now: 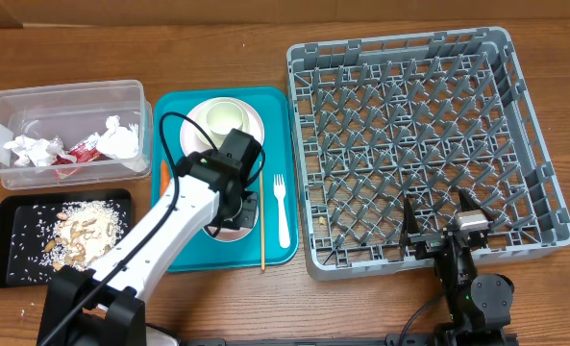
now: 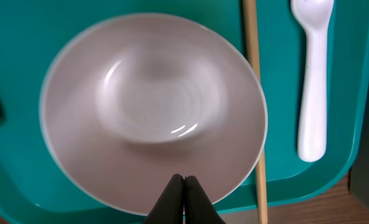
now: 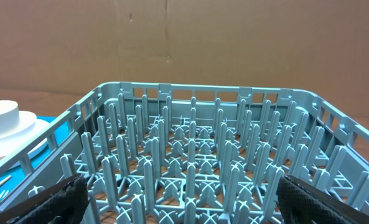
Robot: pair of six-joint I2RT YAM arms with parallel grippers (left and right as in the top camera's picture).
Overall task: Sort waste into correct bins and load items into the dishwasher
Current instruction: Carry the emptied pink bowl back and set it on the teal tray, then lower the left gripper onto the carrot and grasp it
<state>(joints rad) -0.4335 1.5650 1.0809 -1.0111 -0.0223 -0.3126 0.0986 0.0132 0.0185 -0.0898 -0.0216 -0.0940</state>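
A pale pink bowl (image 2: 153, 106) lies on the teal tray (image 1: 179, 111). My left gripper (image 2: 184, 182) hangs over the bowl's near rim, shut with nothing between its fingers. In the overhead view the left gripper (image 1: 236, 213) covers most of the bowl (image 1: 225, 234). A white fork (image 1: 283, 210) and a thin wooden stick (image 1: 261, 216) lie to the bowl's right. Stacked pale bowls (image 1: 225, 120) stand at the tray's far end. The grey dish rack (image 1: 539, 168) fills the right side. My right gripper (image 1: 443, 229) is open at the rack's near edge, seen as the right gripper (image 3: 184, 205) over the rack's pegs (image 3: 190, 155).
A clear tub (image 1: 35, 101) at the far left holds crumpled napkins (image 1: 35, 149) and a red foil packet (image 1: 78, 154). A black tray (image 1: 6, 259) in front of it holds rice and beige scraps (image 1: 83, 231). A small orange carrot (image 1: 161, 173) lies by the teal tray's left edge.
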